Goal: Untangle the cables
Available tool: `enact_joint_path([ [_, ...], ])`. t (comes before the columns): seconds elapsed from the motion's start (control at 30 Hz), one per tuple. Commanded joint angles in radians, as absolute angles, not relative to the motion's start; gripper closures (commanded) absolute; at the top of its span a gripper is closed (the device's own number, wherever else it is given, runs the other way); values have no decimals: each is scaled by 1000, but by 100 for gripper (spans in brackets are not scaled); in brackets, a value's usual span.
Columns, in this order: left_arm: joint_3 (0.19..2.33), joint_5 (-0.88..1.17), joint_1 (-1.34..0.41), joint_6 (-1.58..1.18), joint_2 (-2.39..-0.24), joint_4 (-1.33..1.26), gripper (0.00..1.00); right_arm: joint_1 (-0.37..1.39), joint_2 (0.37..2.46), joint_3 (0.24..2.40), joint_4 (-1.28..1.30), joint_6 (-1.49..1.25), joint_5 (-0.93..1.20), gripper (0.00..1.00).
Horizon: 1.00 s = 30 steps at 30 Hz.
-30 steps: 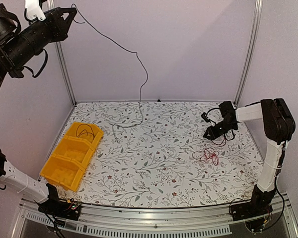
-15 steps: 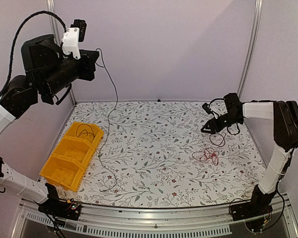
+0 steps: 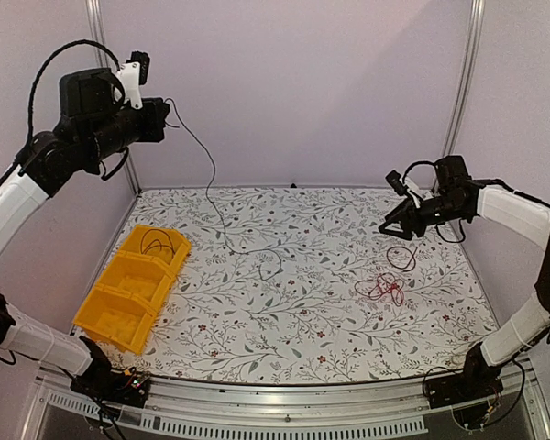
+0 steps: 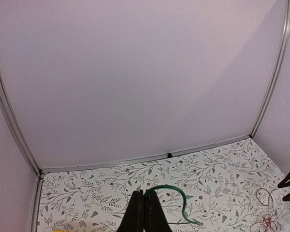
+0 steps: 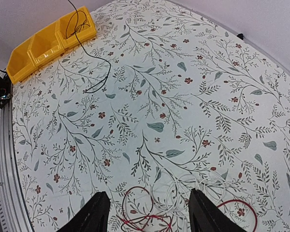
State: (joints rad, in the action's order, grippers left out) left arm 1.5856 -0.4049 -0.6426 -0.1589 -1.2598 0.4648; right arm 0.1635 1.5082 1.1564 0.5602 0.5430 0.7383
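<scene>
My left gripper [image 3: 162,115] is raised high at the back left, shut on a thin dark cable [image 3: 216,206]. That cable hangs down to the table and ends in a small hook near the middle. In the left wrist view the pressed-together fingers [image 4: 145,193] pinch this cable [image 4: 176,191], which looks greenish there. My right gripper [image 3: 390,226] hovers open over the right side. A red cable tangle [image 3: 383,289] and a thin loop [image 3: 403,258] lie below it. The right wrist view shows the red tangle [image 5: 145,220] and pale thin loops [image 5: 203,191] between the spread fingers [image 5: 94,215], untouched.
A yellow three-compartment bin [image 3: 119,302] sits at the left edge, with a black cable [image 3: 156,243] in its far compartment. The same bin [image 5: 43,46] shows in the right wrist view. Metal frame posts stand at the back corners.
The right gripper opened and rose above the loop. The left arm moved, and the hanging cable's lower end swung from the front left to the table's middle.
</scene>
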Motion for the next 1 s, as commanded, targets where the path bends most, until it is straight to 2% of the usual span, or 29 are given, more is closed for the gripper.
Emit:
enact_joint_path([
  [0.0,1683,-262,-556,-167,-1326,514,100,167,1459,1050,540,577,755,40],
  [0.17,1822,-160,-484,-167,-1411,582,100,167,1409,911,447,579,756,40],
  [0.57,2080,-49,-391,-146,-1575,650,100,166,1499,919,437,599,717,39],
  [0.97,2178,-70,-304,-128,-1547,630,100,166,1533,920,436,604,710,39],
])
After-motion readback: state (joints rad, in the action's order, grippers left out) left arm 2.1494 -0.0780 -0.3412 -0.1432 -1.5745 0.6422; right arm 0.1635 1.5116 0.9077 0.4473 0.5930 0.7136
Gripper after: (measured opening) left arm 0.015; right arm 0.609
